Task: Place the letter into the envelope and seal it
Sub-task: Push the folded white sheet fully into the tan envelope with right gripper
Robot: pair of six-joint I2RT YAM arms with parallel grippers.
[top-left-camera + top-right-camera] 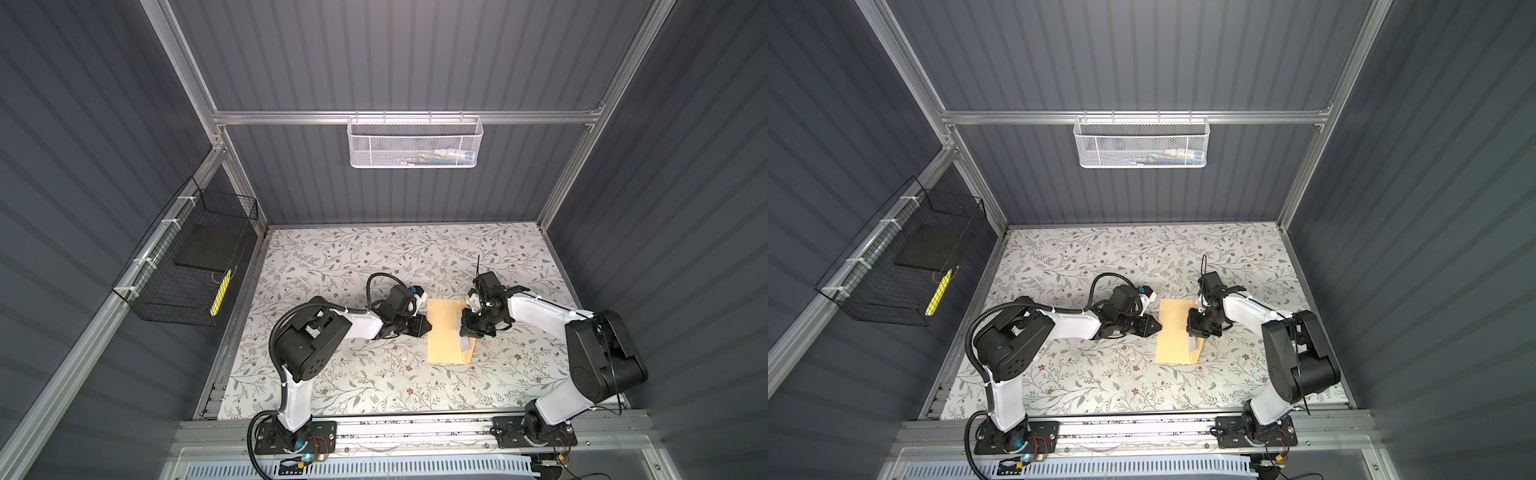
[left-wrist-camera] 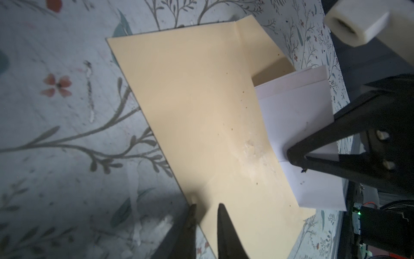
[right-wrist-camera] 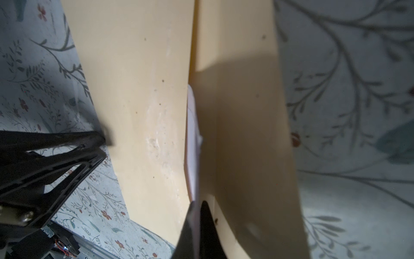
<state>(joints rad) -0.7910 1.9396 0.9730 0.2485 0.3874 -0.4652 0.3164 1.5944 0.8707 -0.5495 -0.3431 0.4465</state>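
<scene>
Presently the right gripper (image 3: 197, 207) is clamped on the letter (image 2: 298, 116), which sits partly inside the tan envelope (image 1: 442, 332) near the centre of the worktop (image 1: 374, 257). The left gripper (image 2: 206, 209) has its tips narrowly apart, astride the envelope's opposite edge.

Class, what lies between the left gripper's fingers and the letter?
The tan envelope: in the left wrist view its flat face spans from the left gripper to the letter.
</scene>
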